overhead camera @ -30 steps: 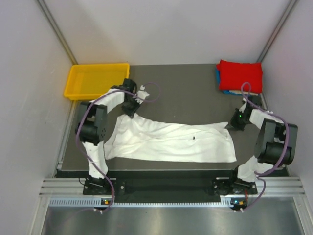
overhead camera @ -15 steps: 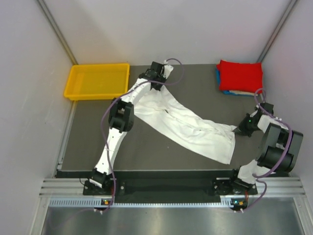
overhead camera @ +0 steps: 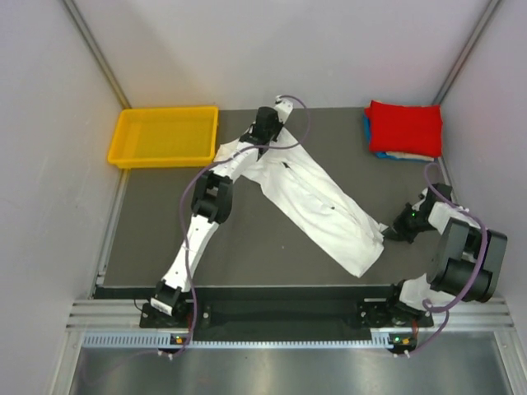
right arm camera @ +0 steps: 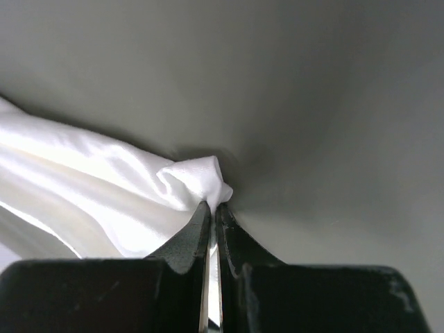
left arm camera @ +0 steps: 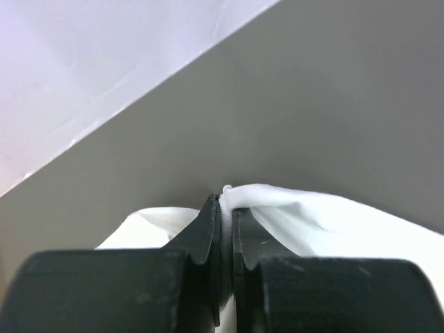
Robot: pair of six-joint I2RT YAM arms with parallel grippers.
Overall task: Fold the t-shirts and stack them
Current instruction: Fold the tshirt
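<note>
I am reading no text, label, brand, number or sign in any of the three views. In the top view I am seeing two small dark marks on the white t-shirt (overhead camera: 309,197), but they are too small to resolve as lettering.
</note>
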